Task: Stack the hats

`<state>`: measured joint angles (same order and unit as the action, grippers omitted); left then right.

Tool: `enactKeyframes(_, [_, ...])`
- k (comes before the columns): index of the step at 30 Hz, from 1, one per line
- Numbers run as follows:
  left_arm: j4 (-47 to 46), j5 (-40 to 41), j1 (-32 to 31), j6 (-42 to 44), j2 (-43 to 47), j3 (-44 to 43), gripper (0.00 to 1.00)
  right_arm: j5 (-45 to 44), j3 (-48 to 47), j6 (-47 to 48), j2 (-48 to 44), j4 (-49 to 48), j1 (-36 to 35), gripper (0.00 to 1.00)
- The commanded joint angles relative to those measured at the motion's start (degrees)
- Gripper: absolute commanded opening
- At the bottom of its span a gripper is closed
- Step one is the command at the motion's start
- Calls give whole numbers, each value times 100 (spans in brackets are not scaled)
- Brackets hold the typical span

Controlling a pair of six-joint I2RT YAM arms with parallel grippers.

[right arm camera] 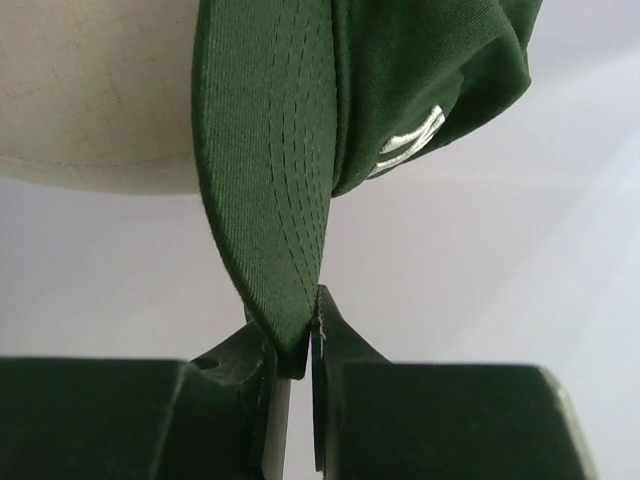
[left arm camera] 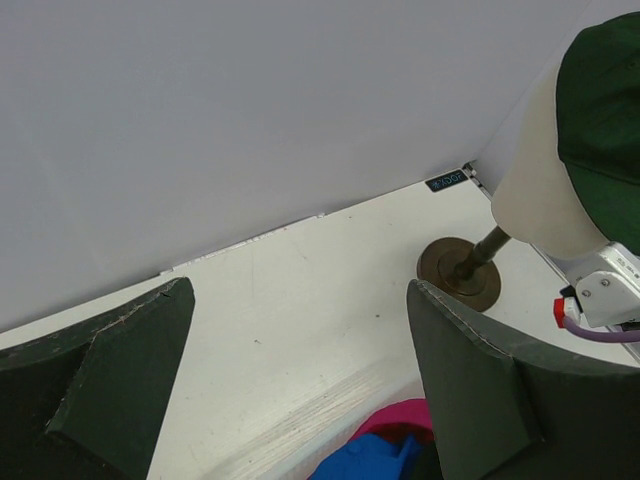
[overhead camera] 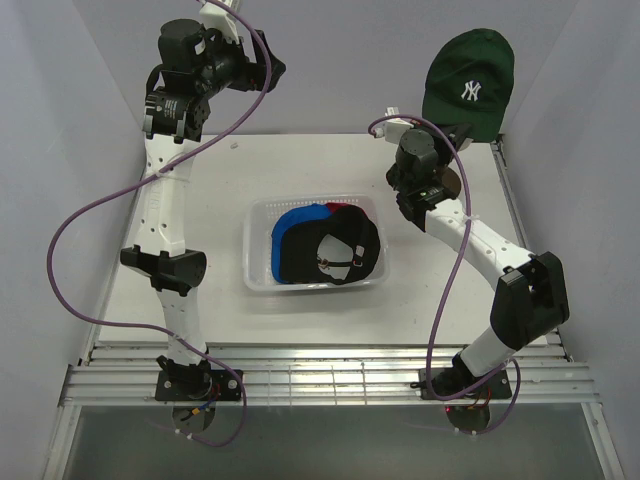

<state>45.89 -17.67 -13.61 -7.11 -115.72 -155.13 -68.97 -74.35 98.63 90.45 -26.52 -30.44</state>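
A white table (overhead camera: 220, 200) is seen from above, with two robot arms mounted at its near edge. A clear plastic tray (overhead camera: 252, 250) sits in the middle of the table and holds three caps piled loosely: a black cap (overhead camera: 345, 250) on top, upside down, with a blue cap (overhead camera: 290, 225) and a magenta-red cap (left arm camera: 400, 418) partly covered beneath it. At the far right corner, a dark green cap (overhead camera: 470, 85) with a white logo sits on a beige mannequin head (left arm camera: 540, 190) on a brown stand (left arm camera: 460, 270). The right gripper (right arm camera: 295, 345) reaches up to it, its jaws closed tightly on the edge of the green cap's brim. The left gripper (left arm camera: 300, 330) is raised over the far left of the table, jaws spread wide, gripping nothing.
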Motion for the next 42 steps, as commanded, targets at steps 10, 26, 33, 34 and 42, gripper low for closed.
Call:
enactKeyframes(10, [-36, -96, 42, -18, 217, 62, 98, 32, 113, 148, -273, -714, -182, 65])
enactKeyframes(26, [-27, -193, 51, -18, 340, 325, 98, 4443, -607, -6615, -2172, 5456, -860, 89])
enactKeyframes(33, [-36, -316, 51, -79, 498, 615, 98, 6905, -2083, -9527, -1777, 6458, 1711, 100])
enactKeyframes(34, [-36, -325, 51, -71, 515, 676, 98, 7132, -2154, -9651, -1777, 6475, 1882, 96])
enactKeyframes(42, [-54, -491, 51, -27, 577, 800, 98, 7230, -1997, -9943, -2014, 6432, 2376, 88])
